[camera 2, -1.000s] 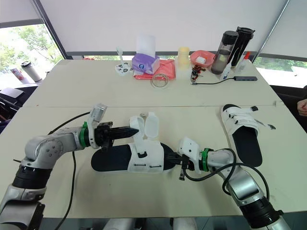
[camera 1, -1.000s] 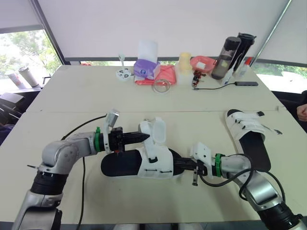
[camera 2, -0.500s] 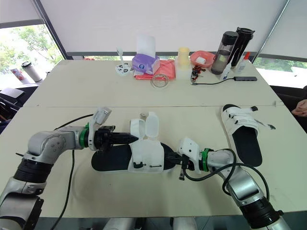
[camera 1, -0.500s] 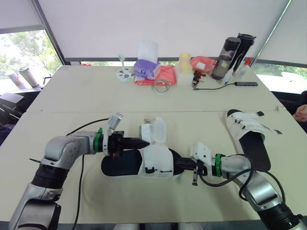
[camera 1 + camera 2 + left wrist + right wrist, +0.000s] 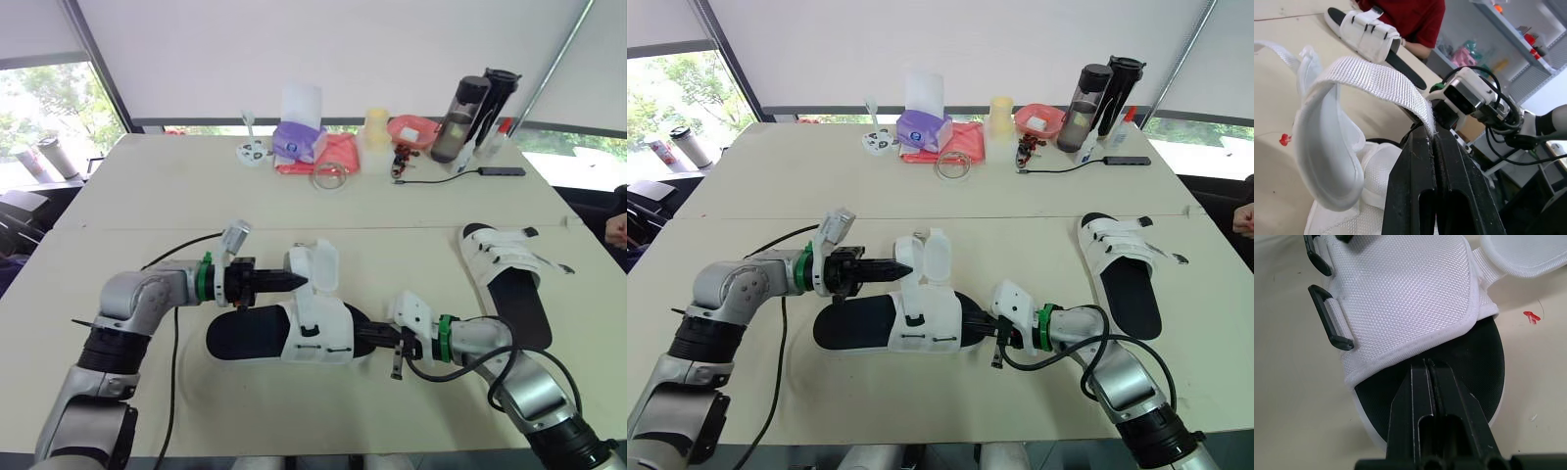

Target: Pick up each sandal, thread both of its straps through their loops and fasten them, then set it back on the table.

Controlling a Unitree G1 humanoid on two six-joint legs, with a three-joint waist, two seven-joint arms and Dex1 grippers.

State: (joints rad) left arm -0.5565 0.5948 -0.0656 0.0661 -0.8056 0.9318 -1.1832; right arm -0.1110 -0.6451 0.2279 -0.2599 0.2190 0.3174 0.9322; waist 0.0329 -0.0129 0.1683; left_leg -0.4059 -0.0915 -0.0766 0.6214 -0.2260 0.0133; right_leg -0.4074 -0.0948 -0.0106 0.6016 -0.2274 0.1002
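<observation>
Pinching the white strap in the fully closed left gripper, resting the closed, empty right gripper on the black sole of the sandal lying lower centre of frame.

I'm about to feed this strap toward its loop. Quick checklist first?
1. left tool shut on strap: ok.
2. right tool shut, tips over near sandal at its sole; firm hold: cannot tell.
3. black loops free to take the strap: ok, both empty.
4. strap untwisted: cannot tell.
5. other sandal apart from the work: ok.
</observation>
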